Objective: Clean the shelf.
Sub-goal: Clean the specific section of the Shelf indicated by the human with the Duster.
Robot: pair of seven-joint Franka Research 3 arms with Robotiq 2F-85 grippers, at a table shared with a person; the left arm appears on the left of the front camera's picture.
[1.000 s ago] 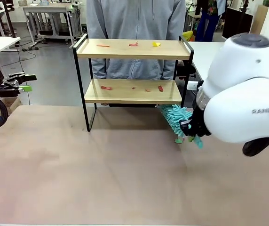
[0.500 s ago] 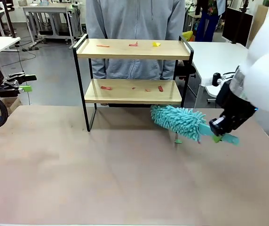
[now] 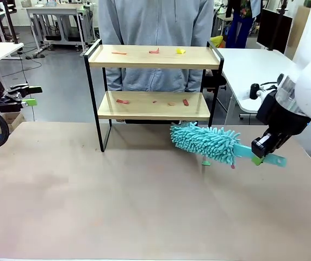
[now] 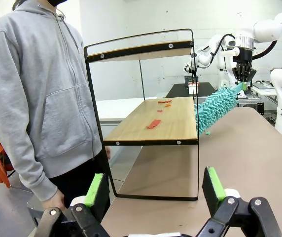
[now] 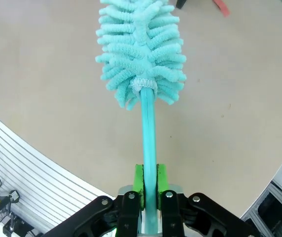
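The shelf (image 3: 144, 105) stands at the table's far side, with red and yellow scraps (image 3: 154, 51) on its top board and red scraps (image 3: 123, 101) on the lower one. My right gripper (image 3: 260, 153) is shut on the handle of a teal fluffy duster (image 3: 204, 142). The duster's head hangs just above the table, in front of the shelf's right leg. In the right wrist view the gripper (image 5: 150, 182) clamps the duster handle (image 5: 148, 128) between its pads. My left gripper (image 4: 154, 187) is open with nothing in it. It sits off the table's left edge (image 3: 28, 95) and faces the shelf (image 4: 156, 118) end-on.
A person in a grey hoodie (image 3: 155, 22) stands right behind the shelf. A small green scrap (image 3: 205, 162) lies on the table under the duster. A white table (image 3: 248, 62) sits at the back right. The brown tabletop (image 3: 117, 201) stretches out in front of the shelf.
My right arm has swung back to the right. The duster has turned with it, from bunched under the arm to stretched out, its head pointing left toward the shelf.
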